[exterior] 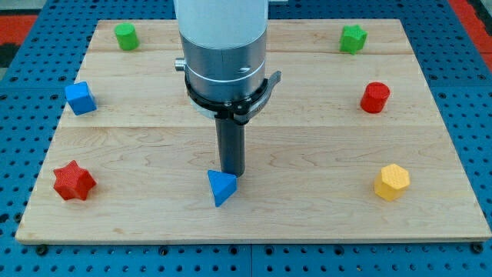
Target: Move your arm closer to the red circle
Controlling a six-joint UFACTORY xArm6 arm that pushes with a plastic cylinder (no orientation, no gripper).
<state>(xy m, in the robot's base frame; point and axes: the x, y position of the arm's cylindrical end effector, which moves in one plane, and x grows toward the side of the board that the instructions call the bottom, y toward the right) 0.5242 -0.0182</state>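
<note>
My tip (231, 174) sits against the blue triangle (221, 187), seemingly touching. The red circle (375, 97) lies well apart, upper right; approach barely begun. No gripper here.

1. We see our rod standing upright over the wooden board (254, 146); my tip (230, 175) sits at the upper edge of the blue triangle (221, 187), apparently touching it.
2. The red circle (375, 98) lies well apart, toward the view's right.
3. At the view's top: green cylinder (126, 36) on the left, green star (353, 38) on the right.
4. On the left: blue cube (81, 98), red star (74, 181).
5. At lower right: yellow hexagon (392, 182).
</note>
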